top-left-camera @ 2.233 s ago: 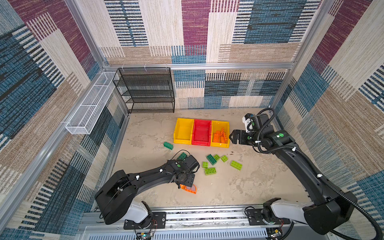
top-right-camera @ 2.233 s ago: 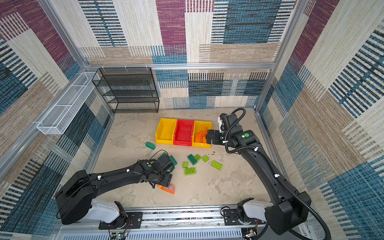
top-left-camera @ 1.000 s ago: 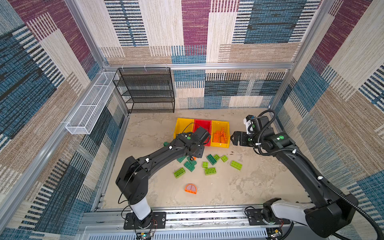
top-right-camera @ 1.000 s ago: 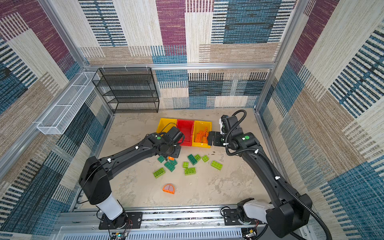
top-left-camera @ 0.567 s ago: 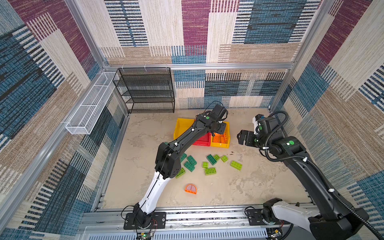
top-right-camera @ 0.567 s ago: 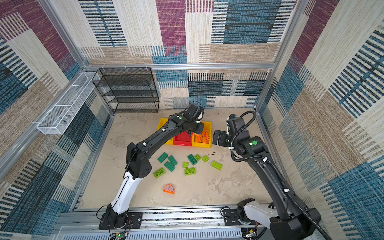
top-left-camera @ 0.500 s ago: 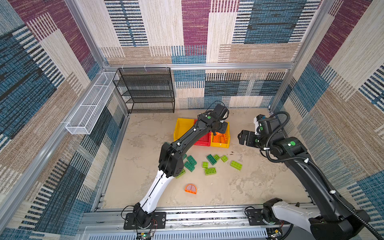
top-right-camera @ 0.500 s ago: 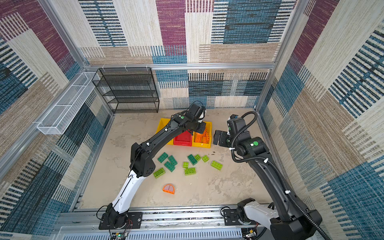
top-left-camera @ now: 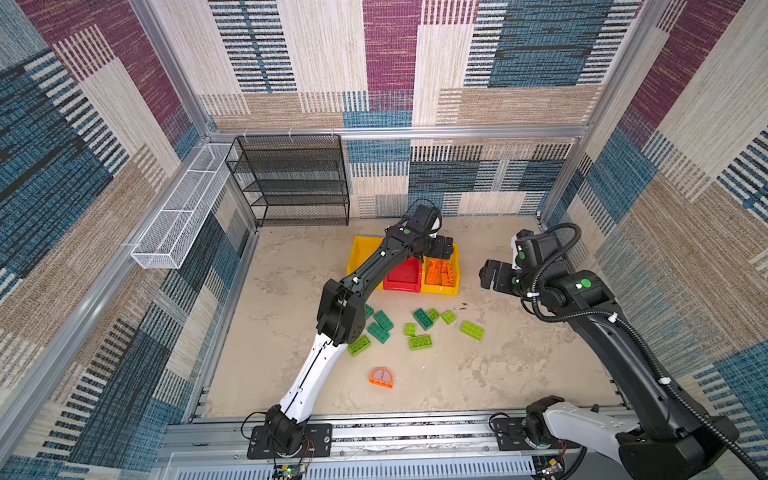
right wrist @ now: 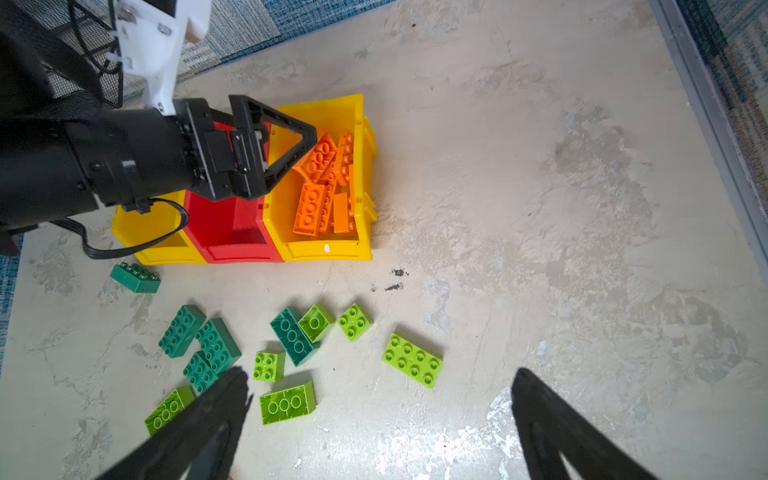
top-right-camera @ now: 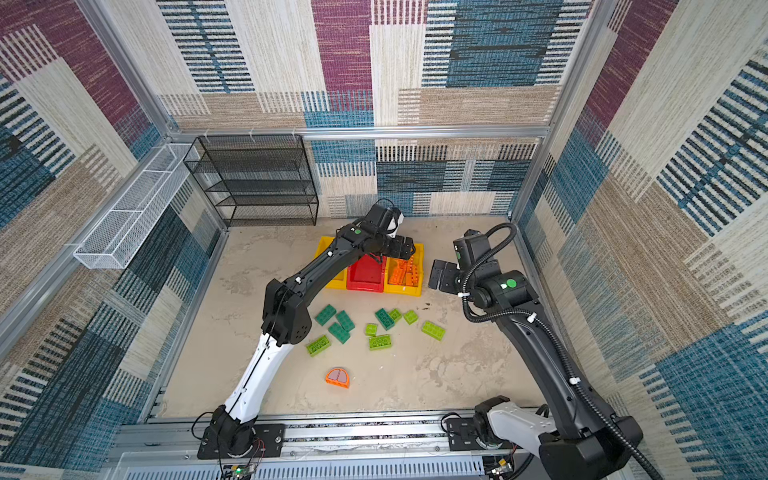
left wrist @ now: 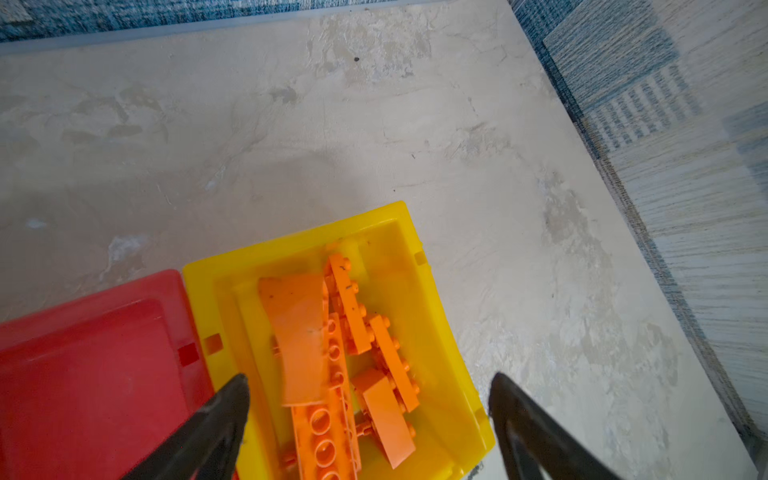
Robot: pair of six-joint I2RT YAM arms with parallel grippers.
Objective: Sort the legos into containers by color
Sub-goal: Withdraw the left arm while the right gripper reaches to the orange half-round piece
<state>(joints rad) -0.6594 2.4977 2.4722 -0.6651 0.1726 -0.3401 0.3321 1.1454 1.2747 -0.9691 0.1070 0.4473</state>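
Note:
Three containers stand in a row: a left yellow bin (top-left-camera: 358, 249), a red bin (top-left-camera: 400, 286) and a right yellow bin (top-left-camera: 441, 289) holding several orange legos (left wrist: 320, 428). My left gripper (left wrist: 369, 378) hangs open over that right yellow bin (left wrist: 449, 332), nothing between its fingers; a smooth orange piece (left wrist: 297, 332) lies blurred on the pile. My right gripper (top-left-camera: 488, 276) hovers open and empty to the right of the bins. Dark teal (right wrist: 293, 336) and lime (right wrist: 412, 360) legos lie loose in front of the bins. An orange curved piece (top-left-camera: 381, 377) lies nearer the front.
A black wire rack (top-left-camera: 291, 183) stands at the back left, with a white wire basket (top-left-camera: 183, 208) on the left wall. My left arm's elbow (top-left-camera: 338, 307) hangs over the leftmost teal bricks. Patterned walls close in the floor on three sides.
My left gripper swung from the floor in front of the bins up over the right yellow bin and opened. The right arm drew back to the right, its gripper still open.

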